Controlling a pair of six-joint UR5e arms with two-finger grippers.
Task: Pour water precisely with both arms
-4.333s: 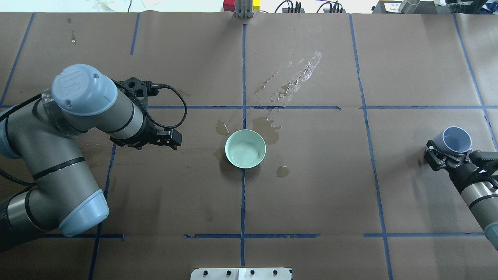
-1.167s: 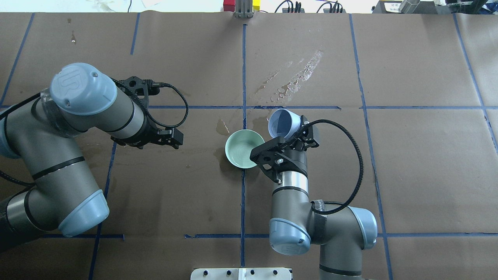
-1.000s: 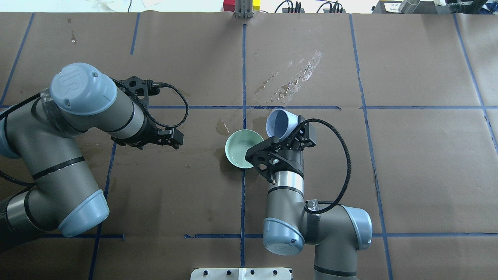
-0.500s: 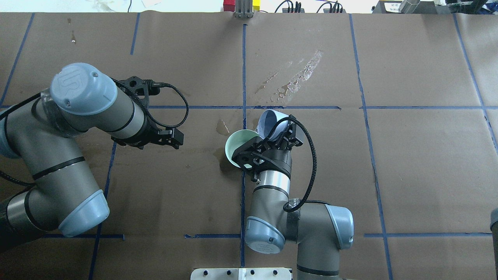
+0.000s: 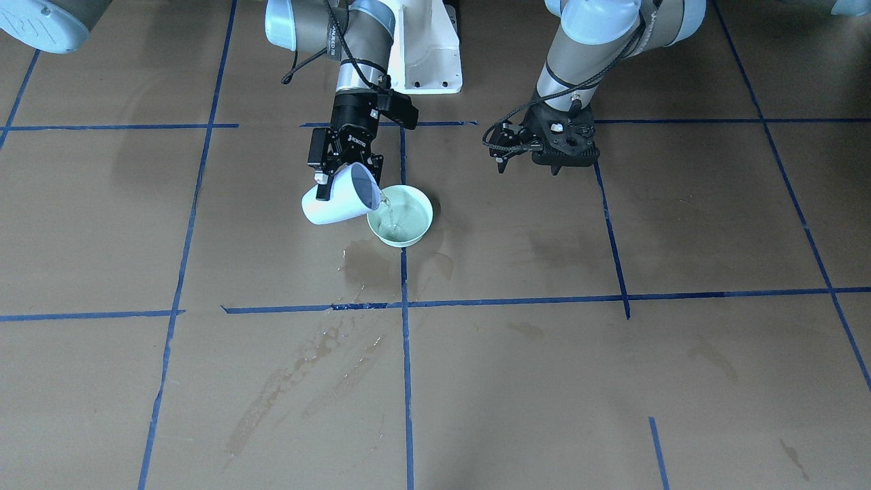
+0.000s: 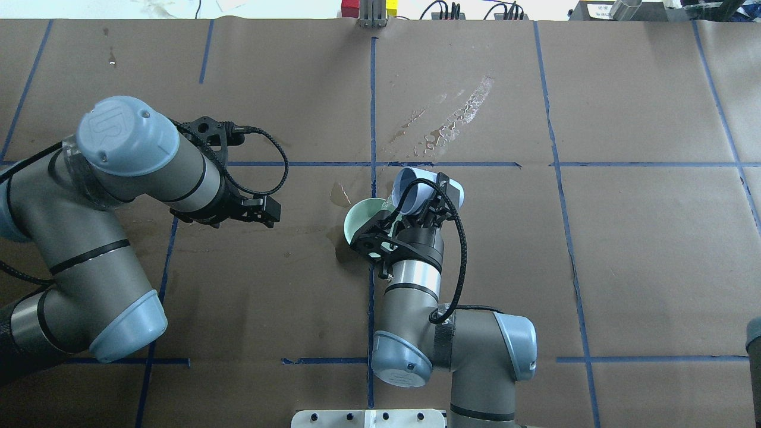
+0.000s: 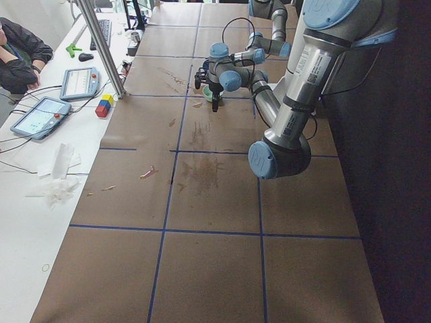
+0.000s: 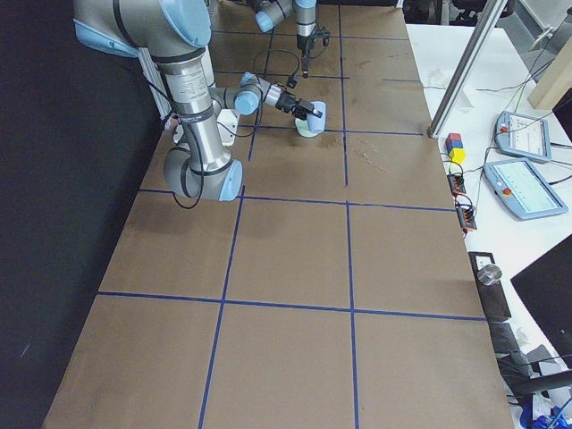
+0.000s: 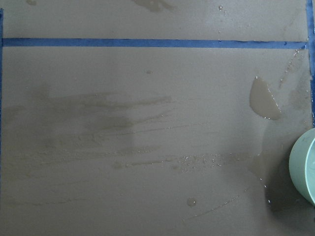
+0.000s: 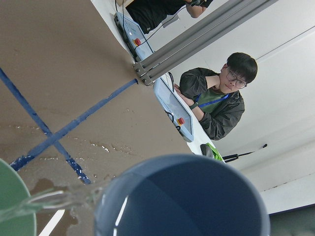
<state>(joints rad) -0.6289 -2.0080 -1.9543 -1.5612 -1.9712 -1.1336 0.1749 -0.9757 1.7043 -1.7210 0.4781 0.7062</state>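
My right gripper (image 5: 343, 178) is shut on a pale blue cup (image 5: 339, 201) and holds it tipped on its side over the rim of a mint-green bowl (image 5: 403, 216). A thin clear stream of water (image 5: 386, 204) runs from the cup's lip into the bowl. In the overhead view the cup (image 6: 414, 189) lies just right of the bowl (image 6: 360, 216). The right wrist view shows the cup's mouth (image 10: 187, 196) and the stream (image 10: 54, 199). My left gripper (image 5: 561, 163) hangs empty, well apart from the bowl; it is open.
Wet stains and puddles (image 6: 443, 128) lie on the brown board beyond and around the bowl. Blue tape lines (image 6: 373, 107) grid the table. The white pedestal (image 5: 429, 47) stands at the robot's base. An operator (image 10: 216, 93) and tablets sit past the far edge.
My right arm carried the cup from the far right to the bowl and tilted it further over the rim. The left arm has not moved.
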